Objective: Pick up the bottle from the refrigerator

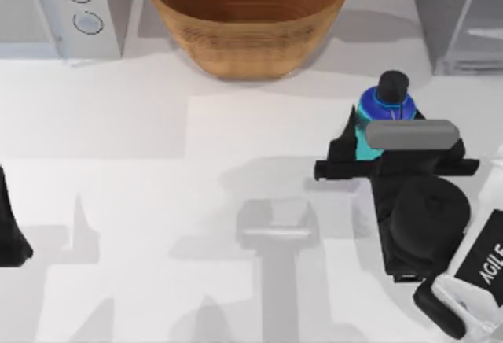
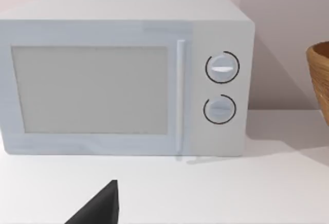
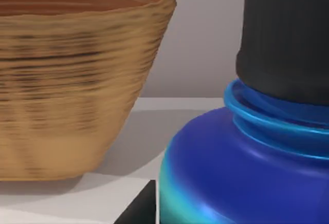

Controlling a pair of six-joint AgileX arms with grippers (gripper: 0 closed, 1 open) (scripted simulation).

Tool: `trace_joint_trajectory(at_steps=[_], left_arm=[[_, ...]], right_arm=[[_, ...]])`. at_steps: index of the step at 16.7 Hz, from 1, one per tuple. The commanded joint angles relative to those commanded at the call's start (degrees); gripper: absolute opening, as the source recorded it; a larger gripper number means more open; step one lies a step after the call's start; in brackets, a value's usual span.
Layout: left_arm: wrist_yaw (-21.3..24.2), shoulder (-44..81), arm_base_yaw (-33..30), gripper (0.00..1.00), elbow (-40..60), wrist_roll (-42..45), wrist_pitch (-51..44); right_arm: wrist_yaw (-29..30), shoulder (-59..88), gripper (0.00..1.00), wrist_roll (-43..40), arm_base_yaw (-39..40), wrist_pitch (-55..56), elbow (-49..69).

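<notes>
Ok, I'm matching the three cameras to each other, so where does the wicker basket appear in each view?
Top view: the basket sits at the back of the table, centre, between the microwave and the refrigerator.
Left wrist view: a sliver of its rim at the edge, beside the microwave.
Right wrist view: large, behind the bottle.
Shared landmark: the basket itself appears in all three; the microwave links the top and left wrist views.

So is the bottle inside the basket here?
No, the bottle stands on the table right of the basket, at the right end effector.
</notes>
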Motion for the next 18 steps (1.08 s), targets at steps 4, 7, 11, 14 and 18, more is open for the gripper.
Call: trace_joint_trajectory(at_steps=[4, 7, 11, 14, 18], left_arm=[[0.0, 0.0, 0.0, 1.0, 0.0, 0.0, 0.0], [0.0, 0.0, 0.0, 1.0, 0.0, 0.0, 0.0], [0.0, 0.0, 0.0, 1.0, 0.0, 0.0, 0.0], [0.0, 0.0, 0.0, 1.0, 0.0, 0.0, 0.0], [0.0, 0.0, 0.0, 1.0, 0.0, 0.0, 0.0]], right_arm=[[0.0, 0.0, 0.38, 0.0, 0.0, 0.0, 0.0], [0.0, 0.0, 0.6, 0.0, 0.0, 0.0, 0.0], [0.0, 0.0, 0.9, 0.0, 0.0, 0.0, 0.0], [0.0, 0.0, 1.0, 0.0, 0.0, 0.0, 0.0], [0.0, 0.0, 1.0, 0.0, 0.0, 0.0, 0.0]])
